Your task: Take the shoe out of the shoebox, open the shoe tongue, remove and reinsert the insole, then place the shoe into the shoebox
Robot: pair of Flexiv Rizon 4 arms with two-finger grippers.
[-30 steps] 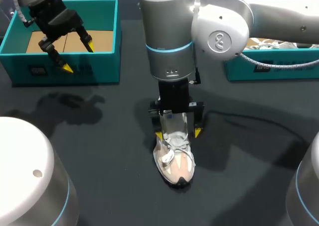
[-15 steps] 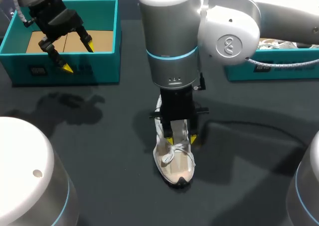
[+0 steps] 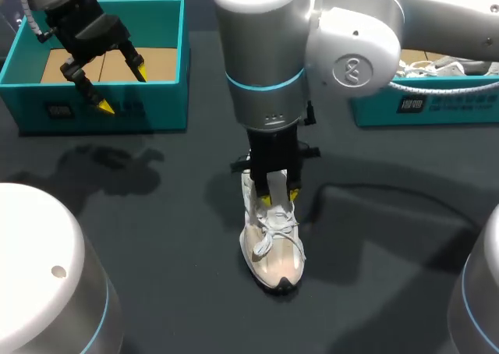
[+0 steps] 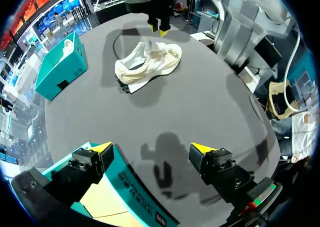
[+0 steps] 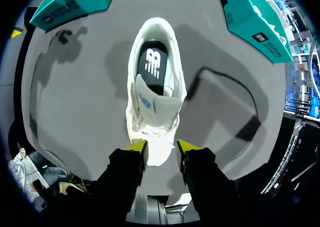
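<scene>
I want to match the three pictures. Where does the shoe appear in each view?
Head view: the shoe stands on the table near the middle, toe toward the camera, under the right gripper.
Left wrist view: the shoe is far ahead of the left gripper, across the table.
Right wrist view: the shoe is directly below and ahead of the right gripper.
Shared landmark: the right gripper at the shoe.

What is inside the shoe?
A black insole with a white logo lies in the heel part of the shoe. The tongue covers the front part, so the inside toward the toe cannot be seen.
</scene>
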